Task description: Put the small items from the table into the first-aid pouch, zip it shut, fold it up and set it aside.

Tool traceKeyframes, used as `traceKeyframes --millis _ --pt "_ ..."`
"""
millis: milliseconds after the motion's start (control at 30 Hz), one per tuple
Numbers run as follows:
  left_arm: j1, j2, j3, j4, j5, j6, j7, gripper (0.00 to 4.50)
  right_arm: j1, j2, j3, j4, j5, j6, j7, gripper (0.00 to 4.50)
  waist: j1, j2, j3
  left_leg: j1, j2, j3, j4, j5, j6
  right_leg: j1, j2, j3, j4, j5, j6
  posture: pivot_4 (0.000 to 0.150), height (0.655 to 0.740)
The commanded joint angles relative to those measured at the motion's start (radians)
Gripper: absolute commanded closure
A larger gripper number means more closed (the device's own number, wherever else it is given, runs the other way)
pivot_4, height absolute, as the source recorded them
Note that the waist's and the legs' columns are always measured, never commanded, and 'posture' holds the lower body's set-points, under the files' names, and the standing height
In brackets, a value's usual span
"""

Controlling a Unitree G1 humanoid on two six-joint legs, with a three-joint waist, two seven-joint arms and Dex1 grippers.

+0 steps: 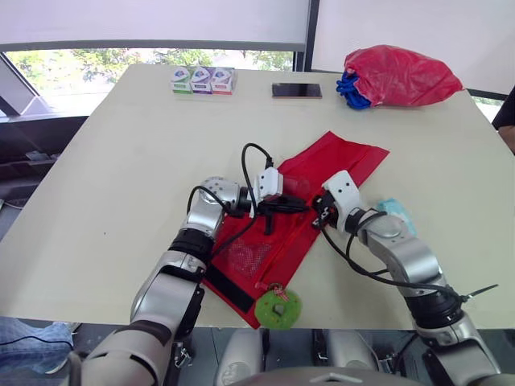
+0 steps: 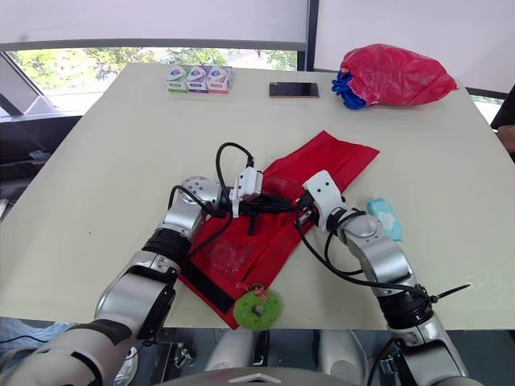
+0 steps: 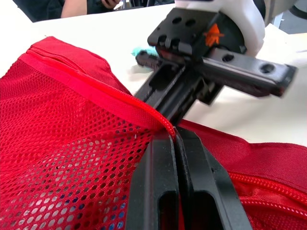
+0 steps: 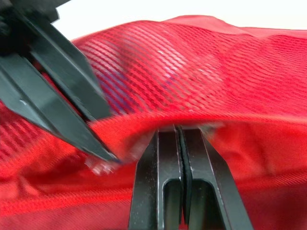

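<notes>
Left jaws: the left gripper [image 3: 176,137] has its jaws pressed together, pinching the first-aid pouch [image 1: 326,165] at its zipper edge [image 3: 96,88]. Whether the zipper pull itself sits between them cannot be told, as the tips cover that spot.
Right jaws: the right gripper [image 4: 181,128] has its jaws closed on a raised fold of the pouch's red fabric, tip to tip with the left gripper over the middle of the pouch.
Pouch: it lies flat and unfolded on the table [image 1: 121,161], running diagonally. The mesh panel [image 3: 62,153] faces up, and a black strip [image 1: 229,289] crosses the pouch's near end.
On the pouch's near end: a green disc [image 1: 278,308] rests on that corner, by the table's front edge.
Right of the pouch: a teal packet [image 1: 396,211] lies on the table just beside it, close to the right arm.
Beyond the pouch's far end: a dark phone [image 1: 296,90] lies flat, well apart from the pouch.
Beyond and left of the pouch: three small boxes [image 1: 202,80] stand in a row near the table's far edge.
Beyond and right of the pouch: a red plastic bag [image 1: 398,74] sits with a blue bundle [image 1: 350,90] touching its side.
</notes>
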Motion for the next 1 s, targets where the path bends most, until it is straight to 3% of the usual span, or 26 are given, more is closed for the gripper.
traceKeyframes --millis 33,267,400,1000 --pt "-0.028 -0.002 0.009 0.007 -0.004 -0.023 -0.009 4.5 0.019 -0.053 -0.067 -0.073 0.011 0.01 0.017 4.47 0.003 0.0 0.0 0.0 0.0 -0.001 0.0 0.0 0.0 0.0 0.0 0.0 0.0 0.0 0.0 0.15 0.74" --pt "-0.031 0.003 0.012 0.024 -0.002 -0.036 -0.011 4.5 0.092 -0.14 -0.156 -0.161 0.067 0.059 0.069 4.47 -0.001 0.0 0.0 0.0 0.0 -0.001 -0.001 0.0 0.0 0.0 0.001 0.0 0.0 0.0 0.0 0.15 0.74" --pt "-0.033 0.001 0.012 0.029 -0.001 -0.04 -0.01 4.5 0.108 -0.168 -0.124 -0.146 0.047 0.047 0.087 4.47 -0.002 0.0 0.0 0.0 0.0 0.0 0.0 0.0 0.0 0.0 0.001 0.001 0.0 0.0 0.0 0.15 0.74" --pt "-0.025 -0.014 -0.007 -0.005 0.001 -0.033 -0.03 4.5 -0.095 0.09 -0.003 0.185 -0.065 -0.21 0.037 4.47 -0.002 0.0 0.0 0.0 -0.001 0.0 0.0 0.0 0.0 0.0 0.001 0.001 0.0 0.0 0.0 0.15 0.74"
